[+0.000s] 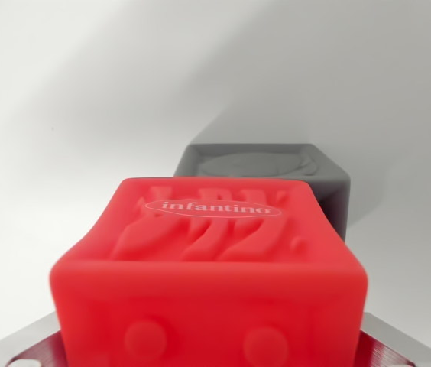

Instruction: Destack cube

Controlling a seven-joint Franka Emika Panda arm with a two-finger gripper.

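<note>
Cubes number two before you: one red cube (209, 283) fills the near view between metal gripper (215, 355) parts, grip state unclear; one grey cube (265, 174) sits just behind on the white surface (47, 153).

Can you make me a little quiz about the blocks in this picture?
1. What colour is the cube closest to the camera?
2. True or false: the grey cube sits behind the near one.
3. Which word is printed on the near cube? A) lego B) infantino C) duplo

Key: 1. red. 2. true. 3. B. The fingers themselves are not clearly seen, only metal at the bottom edge.
</note>
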